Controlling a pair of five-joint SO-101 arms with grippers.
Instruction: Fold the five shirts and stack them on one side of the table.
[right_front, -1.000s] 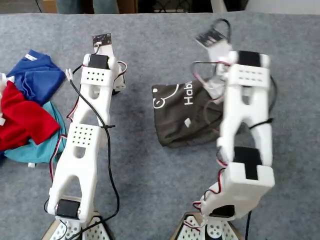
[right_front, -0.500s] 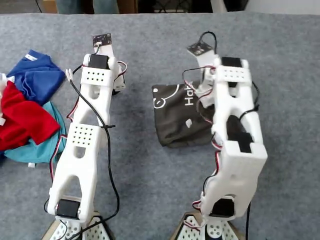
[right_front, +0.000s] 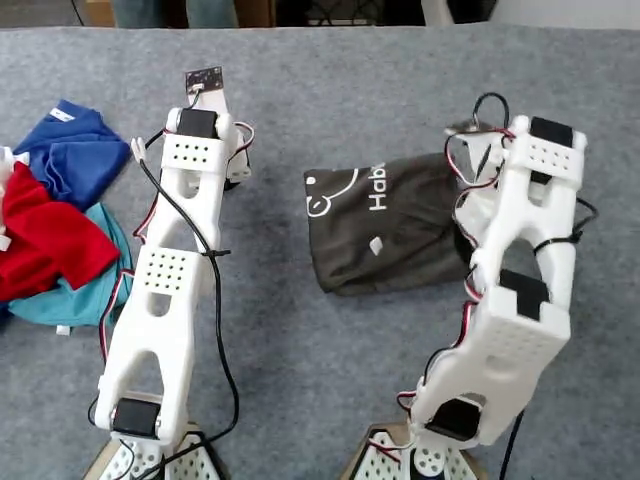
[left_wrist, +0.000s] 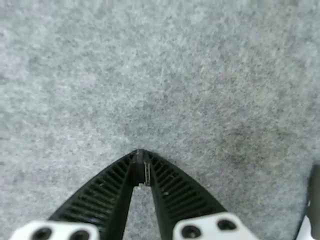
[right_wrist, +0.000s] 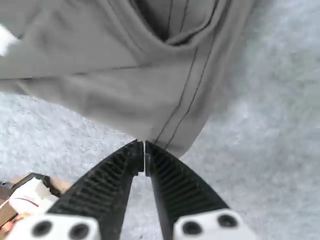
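**Right arm swinging clear of the dark shirt**

The right arm is swinging out toward the table's right edge. A second ago it was hanging over the dark shirt, and now it is sitting at that shirt's right-hand side, leaving most of the cloth uncovered. The shirt itself is lying where it was, near the middle of the table, already folded over into a rough block.

The right gripper is closed, its tips sitting right at the shirt's hem. I cannot tell whether any cloth is caught between them. The left gripper is also closed, holding nothing, over bare table, and the left arm has not stirred.

To me this is looking like a fold being finished or tidied, with stacking still ahead. The blue shirt, red shirt and teal shirt are lying heaped and unfolded against the left edge. Open table is running along the far edge and down the right edge.
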